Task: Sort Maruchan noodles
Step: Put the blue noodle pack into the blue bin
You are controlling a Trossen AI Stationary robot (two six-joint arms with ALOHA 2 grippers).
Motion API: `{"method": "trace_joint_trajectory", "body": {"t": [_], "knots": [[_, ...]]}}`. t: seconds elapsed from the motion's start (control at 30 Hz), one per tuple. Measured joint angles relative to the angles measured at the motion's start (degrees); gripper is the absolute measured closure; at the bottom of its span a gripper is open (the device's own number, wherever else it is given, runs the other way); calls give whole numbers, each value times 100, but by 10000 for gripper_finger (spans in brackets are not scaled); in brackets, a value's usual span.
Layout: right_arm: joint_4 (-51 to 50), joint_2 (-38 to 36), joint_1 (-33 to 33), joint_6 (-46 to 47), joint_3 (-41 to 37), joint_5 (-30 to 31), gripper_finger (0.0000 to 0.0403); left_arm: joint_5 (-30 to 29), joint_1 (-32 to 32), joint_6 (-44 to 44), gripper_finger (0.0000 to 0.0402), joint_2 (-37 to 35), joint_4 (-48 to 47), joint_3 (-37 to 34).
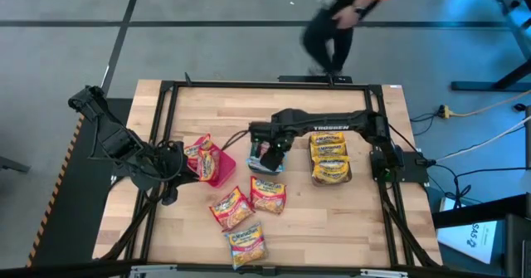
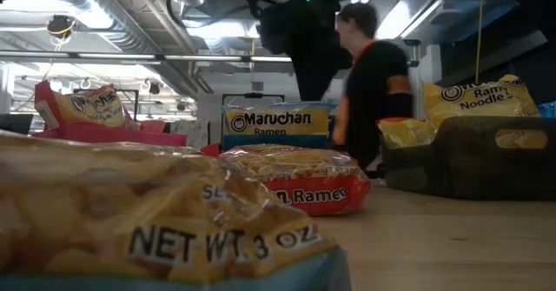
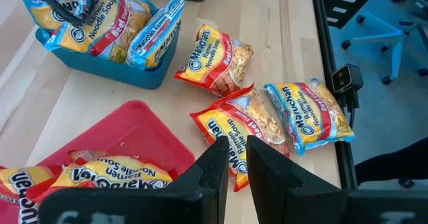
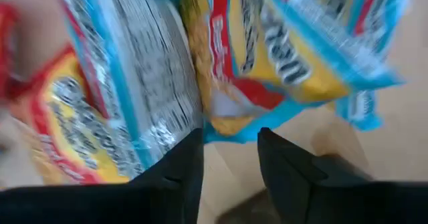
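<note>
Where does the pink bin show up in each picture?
High view: pink bin left of centre.
Low view: far left, at the back.
Left wrist view: in the foreground.
Right wrist view: not clearly in it.
Shared landmark: teal bin beside it.

Bright even light; right wrist view blurred.

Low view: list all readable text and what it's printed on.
"NET WT. 3 OZ": nearest packet.
"Maruchan Ramen": blue packet standing in the middle.
"Ramen": red-edged packet lying flat.
"Ramen Noodle": yellow packet in the dark bin on the right.
Packet in the pink bin on the left: "Maruchan".
</note>
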Motion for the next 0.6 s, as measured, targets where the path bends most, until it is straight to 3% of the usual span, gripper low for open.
{"method": "trace_joint_trajectory", "body": {"t": [0.3, 0.6], "knots": [[632, 0, -5, -19, -565, 160, 332, -4, 0, 2, 355, 0, -59, 0], [1488, -7, 1, -11, -1406, -294, 347, 0, -2, 2, 355, 0, -68, 0]]}}
